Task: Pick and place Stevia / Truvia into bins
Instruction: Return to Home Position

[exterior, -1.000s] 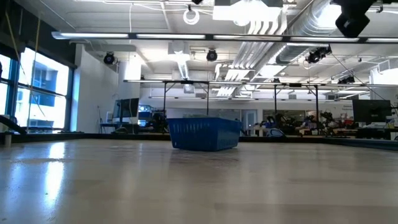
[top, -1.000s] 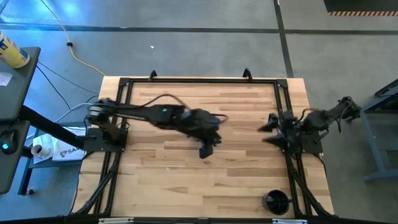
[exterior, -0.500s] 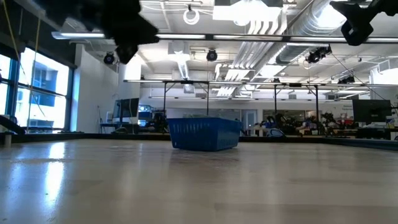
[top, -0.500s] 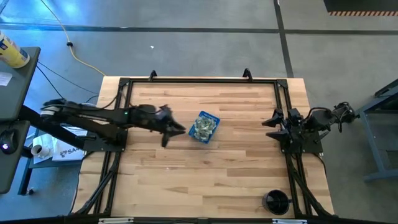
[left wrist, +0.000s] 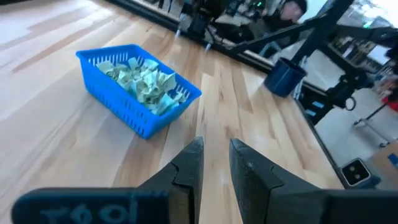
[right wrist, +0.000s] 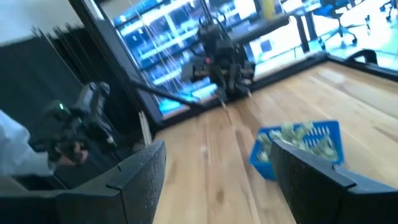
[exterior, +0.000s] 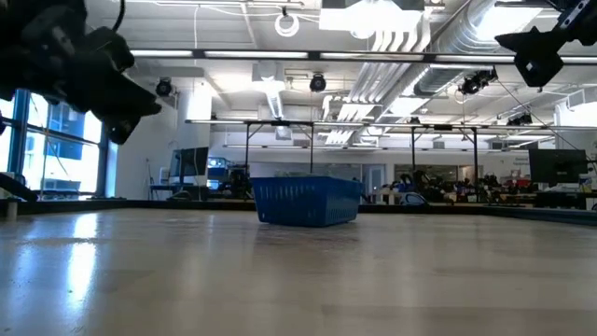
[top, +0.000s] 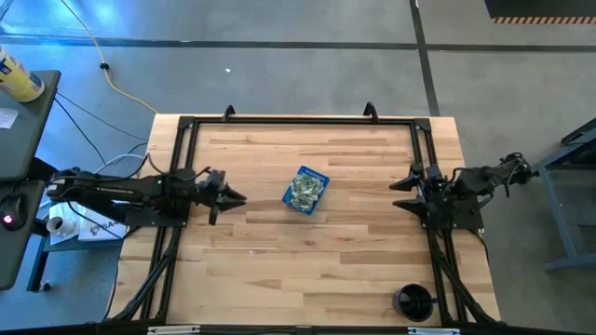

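Pale wooden boards make the table (top: 307, 261), and near its middle stands the blue bin (top: 322, 178). The sachets (top: 303, 191) are all inside it, a crumpled green and white heap that reaches up to the rim. I can find no sachet lying outside the bin.

Left gripper (top: 233, 197) hangs well apart from the bin, on the side of its own arm's base. Its tips point toward the bin. The fingers (left wrist: 193, 152) stand close together with only a narrow gap between them, and they hold nothing. Right gripper (top: 400, 192) waits well apart from the bin on the opposite side, with its fingers spread wide and empty. A round black cup (top: 413, 301) stands far from the bin, on the right arm's side.

To my judgement the sorting is finished and only the parking of the arms is left. The danger now is small, but it exists. The heap is high and the paper is light, so a gripper swinging low over the bin could knock the bin or brush a sachet over the rim. Folding an arm too low could also strike the black frame at the table edge.
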